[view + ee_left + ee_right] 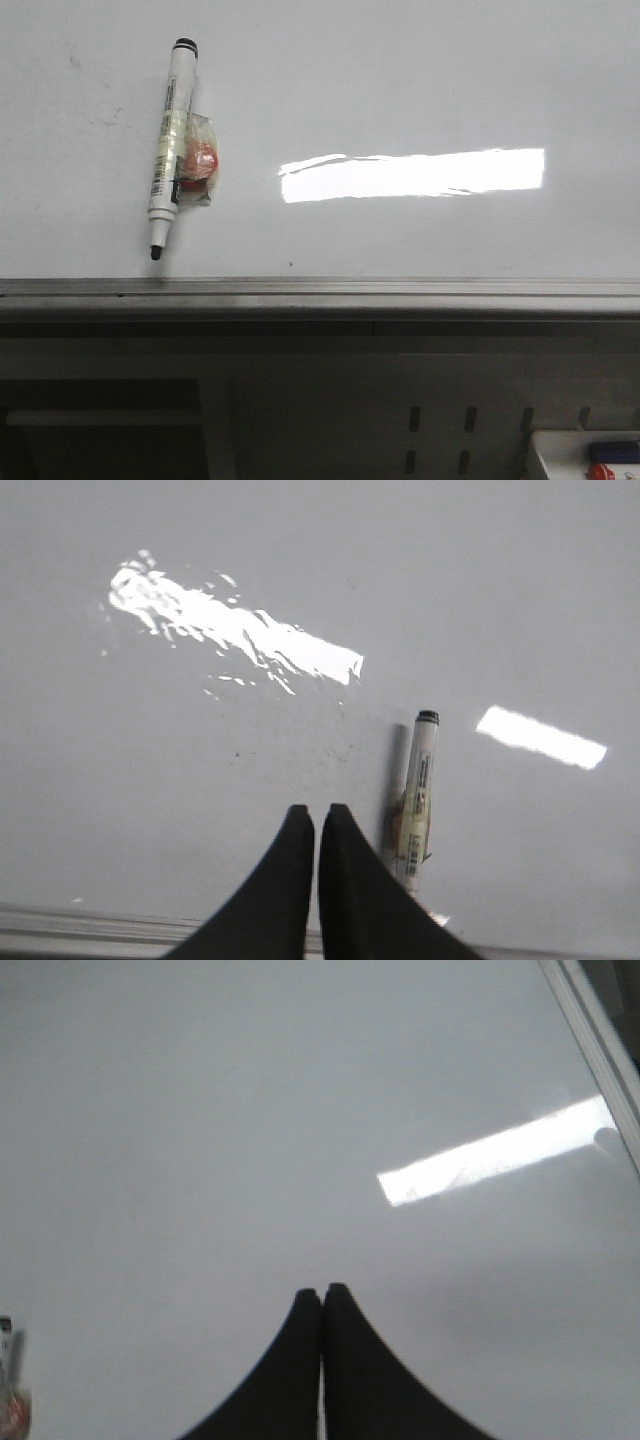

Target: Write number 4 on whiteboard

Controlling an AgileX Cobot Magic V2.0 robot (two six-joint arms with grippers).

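The whiteboard [400, 90] fills the front view, glossy white with a grey metal rim [320, 290] along its near edge and a bright light reflection. No drawn number 4 shows on it. A white marker pen [170, 140] with a black tip lies on the board at the left, with a taped red piece on its side. It also shows in the left wrist view [417, 795], just beside my left gripper [317, 809], which is shut and empty. My right gripper [322, 1288] is shut and empty over bare board. Neither gripper shows in the front view.
A white box [585, 455] with blue and red items sits below the board at the front right. The board's rim [600, 1035] runs close by in the right wrist view. The marker's end [12, 1380] shows at that view's edge.
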